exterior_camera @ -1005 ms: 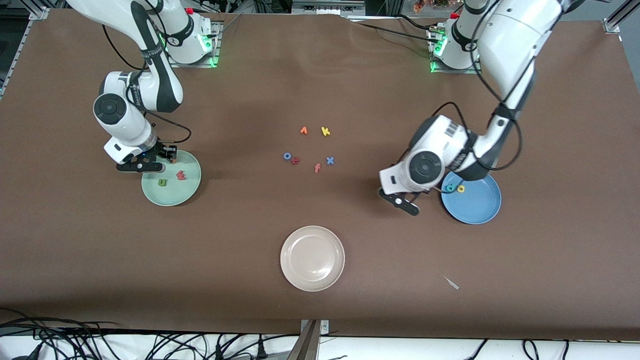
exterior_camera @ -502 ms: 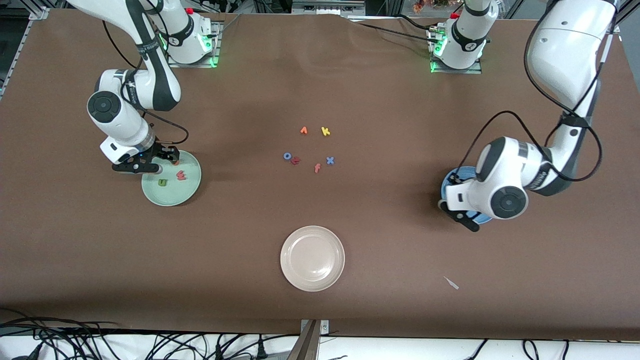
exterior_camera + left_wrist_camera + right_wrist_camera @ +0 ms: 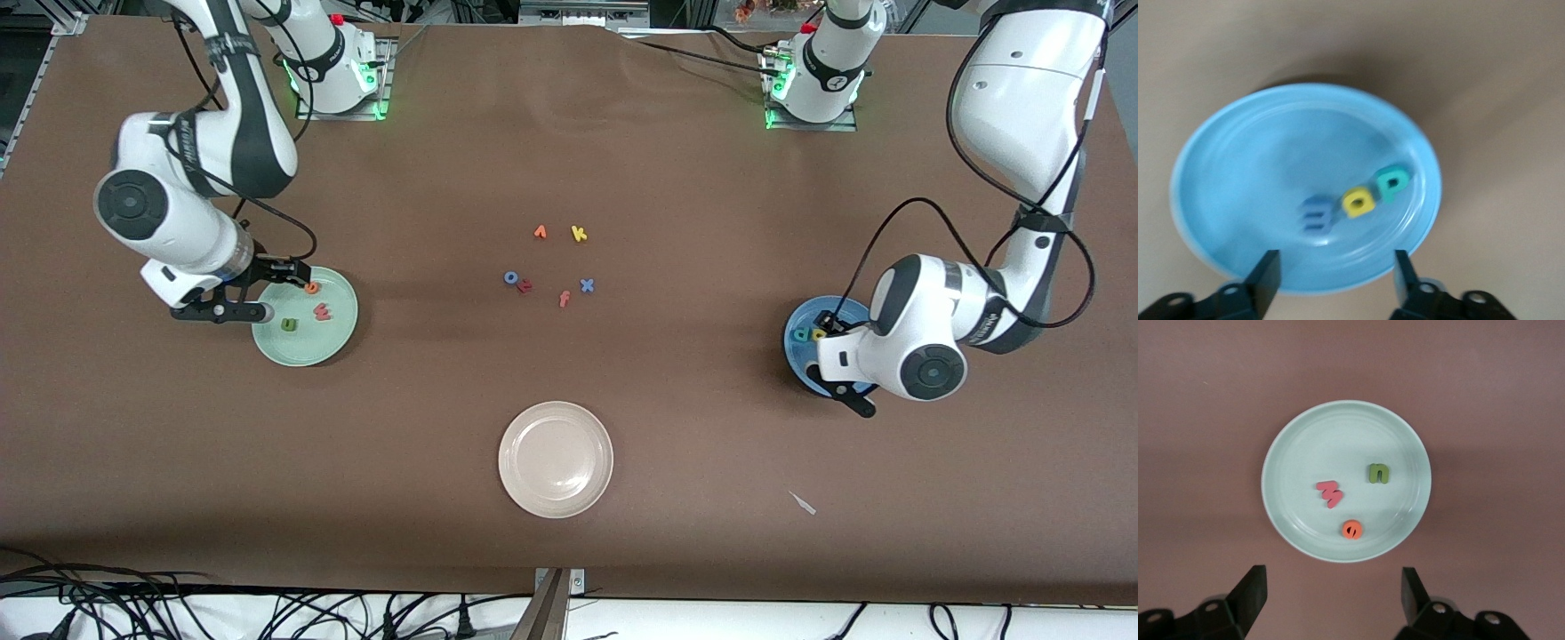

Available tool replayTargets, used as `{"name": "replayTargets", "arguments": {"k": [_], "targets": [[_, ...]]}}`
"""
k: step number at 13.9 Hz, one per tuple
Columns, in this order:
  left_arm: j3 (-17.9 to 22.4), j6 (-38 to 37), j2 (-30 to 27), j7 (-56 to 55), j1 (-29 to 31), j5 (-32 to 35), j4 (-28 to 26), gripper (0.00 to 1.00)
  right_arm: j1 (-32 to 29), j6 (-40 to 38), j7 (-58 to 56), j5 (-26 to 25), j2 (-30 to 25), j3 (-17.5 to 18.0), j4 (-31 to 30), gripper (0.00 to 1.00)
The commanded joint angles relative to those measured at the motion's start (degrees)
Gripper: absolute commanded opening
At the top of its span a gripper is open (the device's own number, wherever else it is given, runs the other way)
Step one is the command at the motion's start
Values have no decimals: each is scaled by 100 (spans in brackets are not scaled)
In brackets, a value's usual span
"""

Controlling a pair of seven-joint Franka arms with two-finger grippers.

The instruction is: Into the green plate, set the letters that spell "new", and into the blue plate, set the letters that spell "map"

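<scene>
The green plate (image 3: 338, 331) (image 3: 1281, 453) holds the green n (image 3: 289, 324) (image 3: 1379, 473), the red w (image 3: 322, 311) (image 3: 1330, 493) and the orange e (image 3: 311, 287) (image 3: 1352, 530). My right gripper (image 3: 265, 290) (image 3: 1335, 593) hangs open and empty over the plate's edge toward the right arm's end of the table. In the blue plate (image 3: 797, 357) (image 3: 1205, 153) lie the blue m (image 3: 1317, 215), the yellow a (image 3: 818, 335) (image 3: 1359, 203) and the teal p (image 3: 803, 335) (image 3: 1392, 185) in a row. My left gripper (image 3: 840, 364) (image 3: 1337, 277) is open and empty above this plate. The left arm hides most of it in the front view.
A cream plate (image 3: 556, 460) sits nearer the front camera at mid-table. Loose letters lie in the middle: an orange v-shape (image 3: 540, 232), yellow k (image 3: 579, 234), blue o (image 3: 511, 277), a red letter (image 3: 526, 285), orange f (image 3: 564, 299), blue x (image 3: 587, 285). A small pale scrap (image 3: 805, 504) lies nearby.
The left gripper swung from beside the blue plate to over it and opened; the m now lies inside. The right gripper opened wider and drew back from the e in the green plate.
</scene>
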Motion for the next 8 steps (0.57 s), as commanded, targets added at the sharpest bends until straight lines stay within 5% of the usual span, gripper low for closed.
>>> {"name": "replayTargets", "arguments": {"k": [1, 4, 8], "targets": [[-14, -756, -337, -21, 216, 93, 422, 100, 8, -998, -122, 62, -73, 13, 938, 91], [-14, -961, -671, -712, 322, 84, 556, 100, 8, -1834, -314, 62, -82, 22, 1861, 93], [-85, -1013, -1049, -1724, 322, -107, 565, 100, 8, -2020, -632, 70, -82, -48, 2311, 99]]}}
